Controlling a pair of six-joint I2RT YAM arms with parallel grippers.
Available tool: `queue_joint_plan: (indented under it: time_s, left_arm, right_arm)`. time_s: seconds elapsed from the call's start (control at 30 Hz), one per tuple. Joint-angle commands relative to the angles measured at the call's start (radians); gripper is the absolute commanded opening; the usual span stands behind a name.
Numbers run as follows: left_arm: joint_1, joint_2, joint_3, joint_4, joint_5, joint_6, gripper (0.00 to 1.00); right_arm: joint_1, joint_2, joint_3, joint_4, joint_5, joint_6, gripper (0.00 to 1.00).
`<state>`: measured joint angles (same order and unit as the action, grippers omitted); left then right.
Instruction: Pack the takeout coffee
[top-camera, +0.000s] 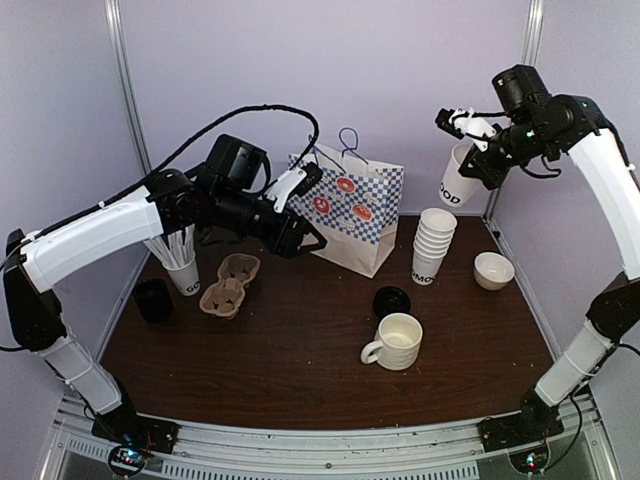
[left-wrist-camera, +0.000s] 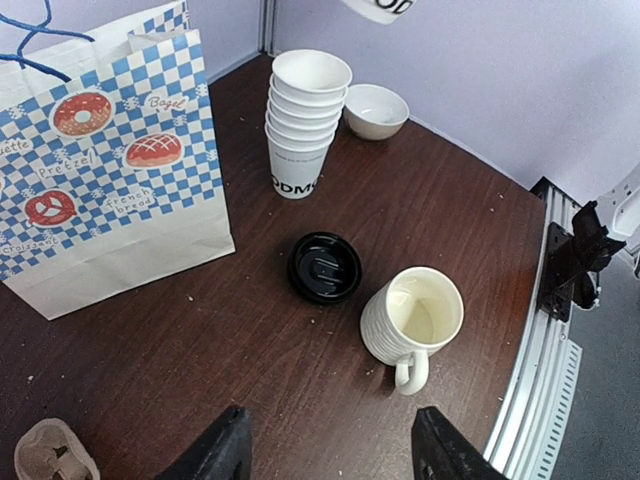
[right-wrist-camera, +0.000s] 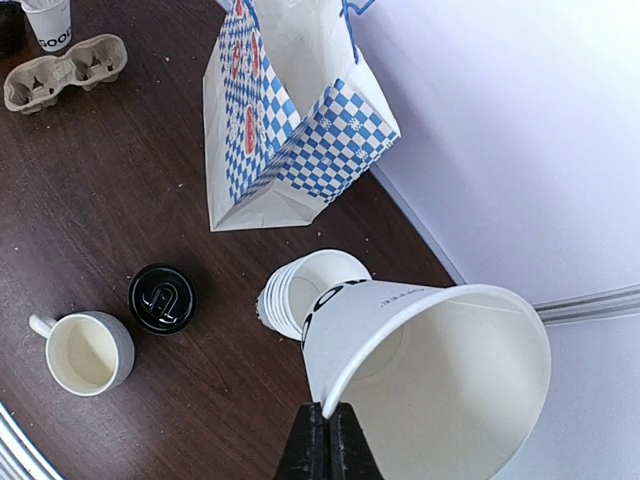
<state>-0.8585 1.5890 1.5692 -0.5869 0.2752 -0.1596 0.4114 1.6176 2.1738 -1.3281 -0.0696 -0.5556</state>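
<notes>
**Bring the lifted cup down upright, then release**

At the nine o'clock side of the counter (top-camera: 300, 380) lies the cardboard carrier (top-camera: 230, 284), its wells empty. The left pincer (left-wrist-camera: 330, 450) hangs above the counter with its jaws apart and nothing between them, just beside the chequered bag (top-camera: 350, 205). Near the centre the black lid (top-camera: 391, 300) lies flat, at about eleven o'clock from the mug (top-camera: 397, 340). Toward two o'clock the right pincer (right-wrist-camera: 322, 430) is closed on the rim of one paper cup (top-camera: 455, 183), which is held high and tilted, roughly over the stack of cups (top-camera: 432, 245) — it has no lid on it.

In my judgement the step is to bring this cup down. A pinch on the rim is a weak grip, so the arm should travel slowly and turn the cup upright first. It should lower the cup onto bare wood near the lid, well apart from the mug — and only then let go. The thin wall may crush if it is pressed hard.
</notes>
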Motion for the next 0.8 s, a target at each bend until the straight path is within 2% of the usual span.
queue_joint_plan:
  time_s: [0.0, 0.1, 0.23, 0.37, 0.57, 0.77]
  left_arm:
    - [-0.005, -0.021, 0.034, -0.041, -0.084, 0.024, 0.58]
    - [-0.005, -0.047, 0.035, -0.055, -0.144, 0.01, 0.58]
    - [-0.004, -0.084, 0.05, -0.117, -0.412, -0.026, 0.58]
    - [0.008, -0.154, 0.004, -0.096, -0.528, -0.06, 0.6]
    - [0.039, -0.26, -0.068, -0.039, -0.56, -0.086, 0.63]
    - [0.042, -0.315, -0.109, -0.017, -0.564, -0.089, 0.64]
  right_arm:
    - [0.048, -0.065, -0.098, -0.013, -0.029, -0.024, 0.0]
    - [0.124, -0.137, -0.191, 0.027, -0.087, -0.025, 0.0]
    - [0.299, -0.184, -0.303, 0.058, -0.165, -0.058, 0.0]
    - [0.49, -0.173, -0.378, 0.086, -0.168, -0.088, 0.0]
    - [0.716, -0.065, -0.42, 0.16, -0.111, -0.121, 0.0]
    - [0.807, 0.061, -0.459, 0.341, -0.051, -0.097, 0.0]
